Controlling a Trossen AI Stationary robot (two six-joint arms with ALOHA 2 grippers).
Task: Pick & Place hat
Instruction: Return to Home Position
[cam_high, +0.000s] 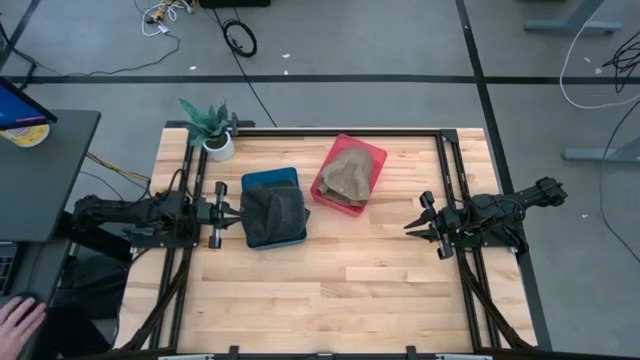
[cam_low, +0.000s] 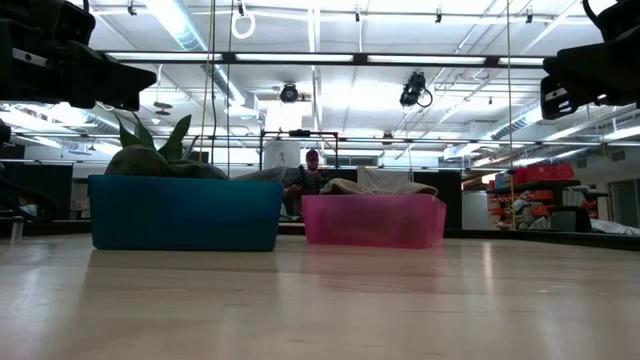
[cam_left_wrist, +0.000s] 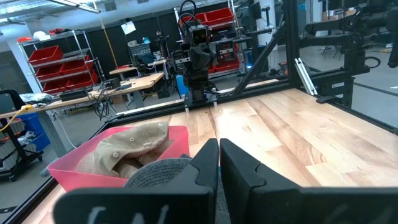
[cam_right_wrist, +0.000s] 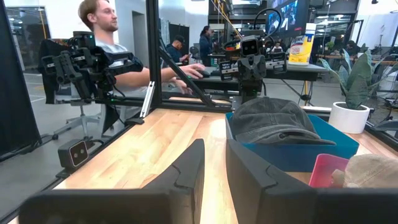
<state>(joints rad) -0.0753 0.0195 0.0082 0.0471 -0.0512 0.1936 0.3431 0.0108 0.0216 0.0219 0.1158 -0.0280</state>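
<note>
Seeming soft, light and best pinched by its stiffer brim, the black cap is lying in the blue bin toward the table's left edge, the left gripper pressing its fingers together, the right gripper holding its fingers slightly apart.

matt cloth caps, smooth wooden table

robotics lab: parts shelves, workbenches

Bright ceiling strip lights cast soft glare on the tabletop.
</note>
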